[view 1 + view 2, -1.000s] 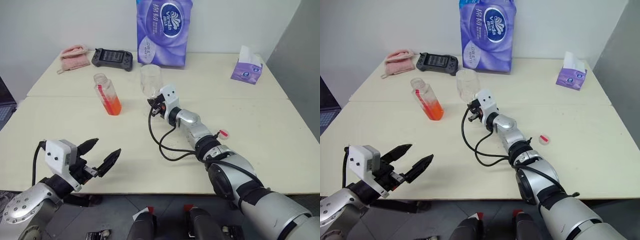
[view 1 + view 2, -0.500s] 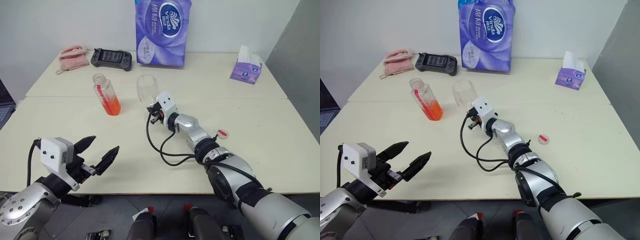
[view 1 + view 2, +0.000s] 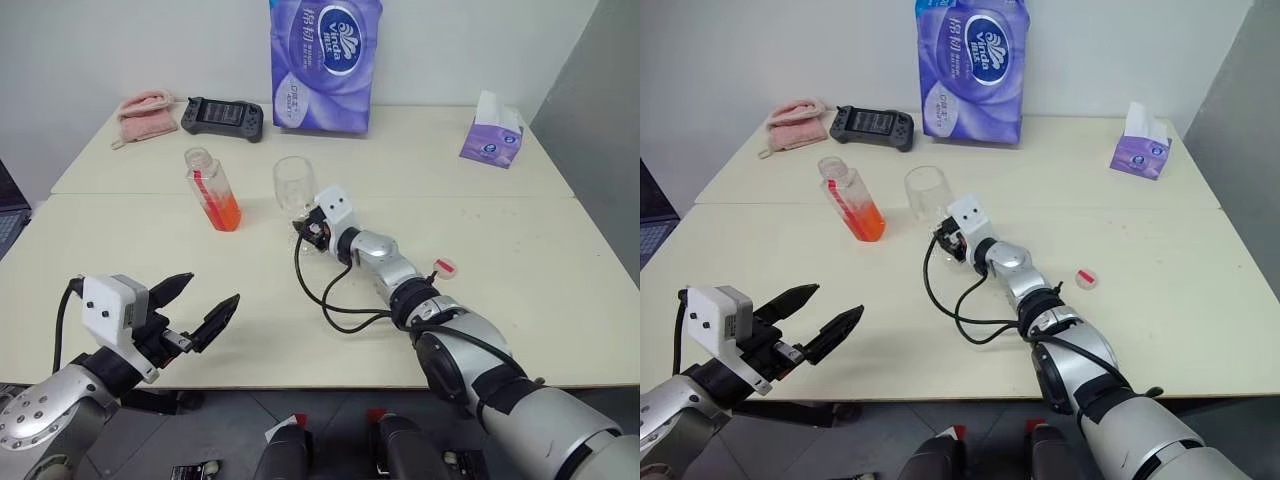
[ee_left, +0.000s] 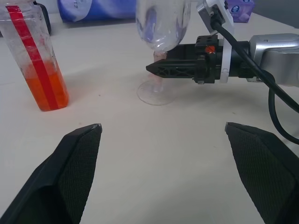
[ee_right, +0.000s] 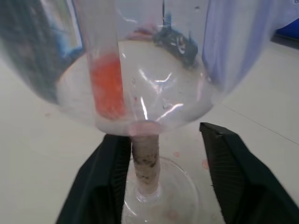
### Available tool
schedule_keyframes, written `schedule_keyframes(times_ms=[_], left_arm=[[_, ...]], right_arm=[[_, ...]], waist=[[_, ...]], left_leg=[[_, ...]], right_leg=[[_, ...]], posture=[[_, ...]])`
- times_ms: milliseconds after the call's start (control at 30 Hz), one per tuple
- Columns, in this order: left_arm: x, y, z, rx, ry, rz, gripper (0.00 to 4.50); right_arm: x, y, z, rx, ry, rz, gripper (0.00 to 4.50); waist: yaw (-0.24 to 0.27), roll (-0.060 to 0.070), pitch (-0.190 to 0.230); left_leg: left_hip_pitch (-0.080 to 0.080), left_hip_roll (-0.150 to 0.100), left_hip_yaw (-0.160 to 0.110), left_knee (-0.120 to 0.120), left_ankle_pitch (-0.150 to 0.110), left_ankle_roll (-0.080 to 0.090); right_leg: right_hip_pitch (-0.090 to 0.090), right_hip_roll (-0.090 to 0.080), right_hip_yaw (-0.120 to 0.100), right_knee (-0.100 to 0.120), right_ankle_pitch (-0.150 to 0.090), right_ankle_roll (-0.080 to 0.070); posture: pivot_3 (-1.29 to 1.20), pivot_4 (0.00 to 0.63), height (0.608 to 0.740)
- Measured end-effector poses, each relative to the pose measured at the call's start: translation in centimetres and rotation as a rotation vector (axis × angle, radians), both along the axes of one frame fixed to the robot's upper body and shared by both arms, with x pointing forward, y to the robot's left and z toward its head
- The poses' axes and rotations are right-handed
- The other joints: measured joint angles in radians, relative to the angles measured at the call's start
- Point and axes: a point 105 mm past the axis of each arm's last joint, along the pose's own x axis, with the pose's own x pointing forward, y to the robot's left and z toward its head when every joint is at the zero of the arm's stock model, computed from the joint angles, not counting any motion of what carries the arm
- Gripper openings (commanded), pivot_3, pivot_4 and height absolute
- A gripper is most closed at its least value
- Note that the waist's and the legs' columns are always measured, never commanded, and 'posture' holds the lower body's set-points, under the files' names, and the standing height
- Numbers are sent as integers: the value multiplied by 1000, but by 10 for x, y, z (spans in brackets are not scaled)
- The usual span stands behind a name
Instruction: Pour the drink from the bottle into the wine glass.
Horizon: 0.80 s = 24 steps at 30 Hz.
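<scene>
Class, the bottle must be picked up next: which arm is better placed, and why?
Probably the left: its claw hangs open and empty on the bottle's side, while the right claw sits around the glass stem.

You see orange-red drink (image 3: 228, 213) in the clear bottle (image 3: 212, 187) with its red stripe, a clear wine glass (image 3: 295, 187), a cream surface (image 3: 520, 260), and a purple tissue pack (image 3: 325, 62).

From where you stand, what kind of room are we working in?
Probably an office or lab test space, not a kitchen: a plain cream table against a bare wall, holding a handheld game console, a purple pack of tissue rolls and a tissue box.
</scene>
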Motion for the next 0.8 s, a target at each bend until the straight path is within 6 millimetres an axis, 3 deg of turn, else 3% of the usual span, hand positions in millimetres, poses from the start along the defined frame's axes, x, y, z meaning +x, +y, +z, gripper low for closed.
schedule_keyframes(times_ms=[100, 267, 433, 567, 633, 700, 800], left_arm=[[2, 3, -2, -3, 11, 3, 4500], [6, 3, 2, 0, -7, -13, 4500], [11, 5, 1, -9, -8, -8, 4500], [23, 24, -3, -22, -29, 85, 4500], [29, 41, -12, -20, -11, 162, 4500], [34, 51, -14, -13, -15, 202, 4500], [46, 60, -7, -10, -65, 238, 4500]], right_arm=[[0, 0, 0, -1, 0, 1, 4449], [-1, -1, -4, -2, 8, -1, 4449], [-4, -12, -19, -6, 41, 12, 4449], [-8, -48, -27, -16, -10, 47, 4449], [-16, -77, -29, -17, -33, 73, 4449], [-28, -95, -27, -43, -50, 115, 4449], [-51, -109, -1, -26, -76, 191, 4449]], waist=[[0, 0, 0], [0, 0, 0], [1, 0, 0], [8, 0, 0], [7, 0, 0], [5, 0, 0], [1, 0, 0]], left_leg=[[0, 0, 0, 0, 0, 0], [0, 0, 0, 0, 0, 0], [0, 0, 0, 0, 0, 0], [0, -1, -1, 0, 0, 0], [0, -1, -1, 1, 0, 0], [-1, 0, -1, 1, 0, 0], [0, 1, -1, 0, 0, 0]], right_leg=[[0, 0, 0, 0, 0, 0], [0, 0, 0, 0, 0, 0], [0, 0, 0, 0, 0, 0], [1, 0, -1, -1, 0, 0], [1, 0, 0, -1, 0, 0], [1, -1, 0, 0, 0, 0], [1, 0, 0, 0, 0, 0]], posture=[[0, 150, 740], [0, 150, 740], [0, 150, 740], [0, 150, 740], [0, 150, 740], [0, 150, 740], [0, 150, 740]])
